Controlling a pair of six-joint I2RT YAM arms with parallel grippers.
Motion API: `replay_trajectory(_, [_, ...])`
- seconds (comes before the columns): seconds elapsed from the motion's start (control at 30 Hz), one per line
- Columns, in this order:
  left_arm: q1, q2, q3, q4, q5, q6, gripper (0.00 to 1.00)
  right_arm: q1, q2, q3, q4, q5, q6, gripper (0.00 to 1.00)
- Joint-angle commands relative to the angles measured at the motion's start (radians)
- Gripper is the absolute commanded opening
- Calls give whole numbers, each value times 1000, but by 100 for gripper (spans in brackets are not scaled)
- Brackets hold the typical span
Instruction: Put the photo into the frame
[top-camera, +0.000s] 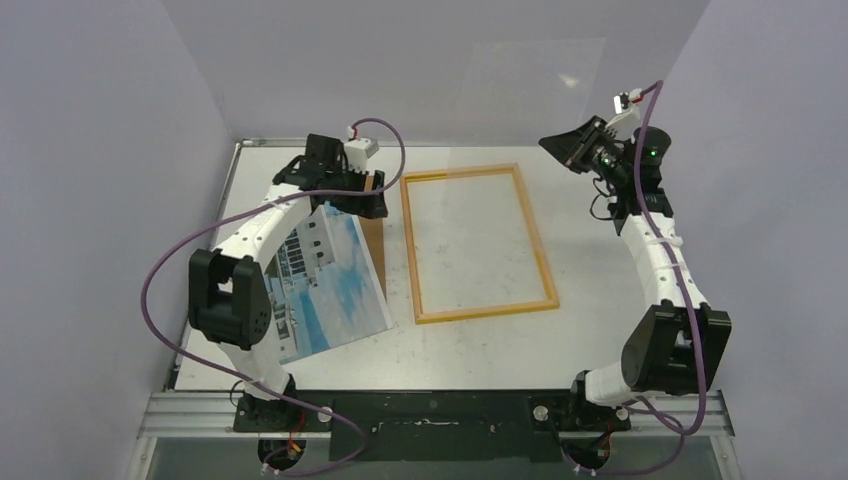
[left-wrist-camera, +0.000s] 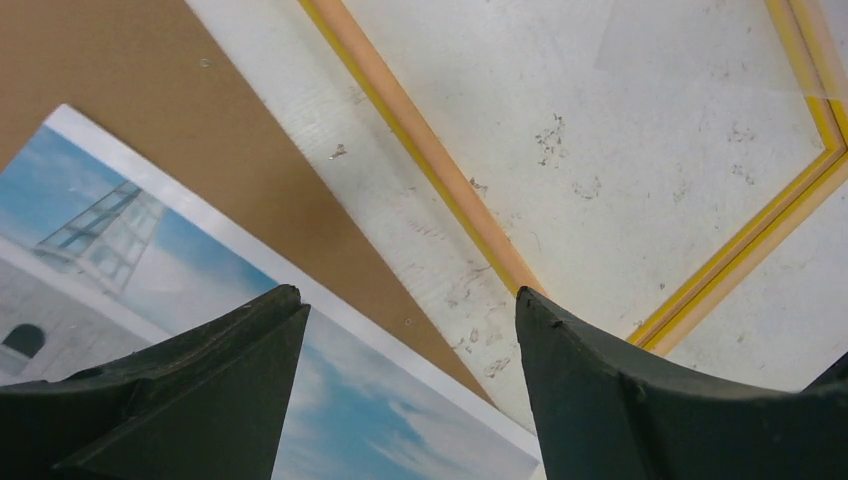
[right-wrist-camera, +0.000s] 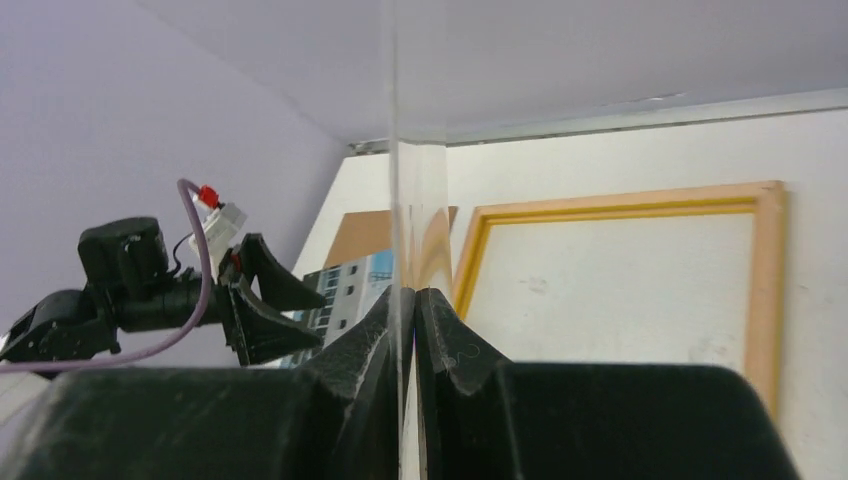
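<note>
The photo (top-camera: 330, 285) lies face up at the table's left, partly over a brown backing panel (top-camera: 372, 236). The frame (top-camera: 487, 311) lies flat in the middle, pale back up, with bare table inside it. My left gripper (top-camera: 368, 203) is open and empty, hovering over the photo's far right edge (left-wrist-camera: 120, 250) and the panel (left-wrist-camera: 130, 80), with the frame's left bar (left-wrist-camera: 420, 140) just beyond. My right gripper (top-camera: 556, 146) is raised at the far right, shut (right-wrist-camera: 405, 295) on a clear pane (right-wrist-camera: 415, 200) held upright on edge.
The clear pane (top-camera: 530, 90) reaches up and left from the right gripper, above the frame's far end. Lilac walls close in the table on three sides. Purple cables loop from both arms.
</note>
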Motion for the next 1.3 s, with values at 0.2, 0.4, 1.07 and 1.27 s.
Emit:
replay_trajectory(0.2, [-171, 266, 124, 59, -113, -103, 71, -75, -158, 130, -516, 290, -223, 6])
replay_trajectory(0.4, [-217, 361, 156, 81, -149, -104, 57, -92, -197, 106, -601, 293, -265, 6])
replay_trajectory(1.07, [-236, 397, 83, 82, -220, 66, 7, -57, -231, 31, -573, 214, -205, 6])
replay_trajectory(1.27, [-221, 353, 28, 79, -208, 37, 8, 40, -224, 28, -571, 261, -200, 7])
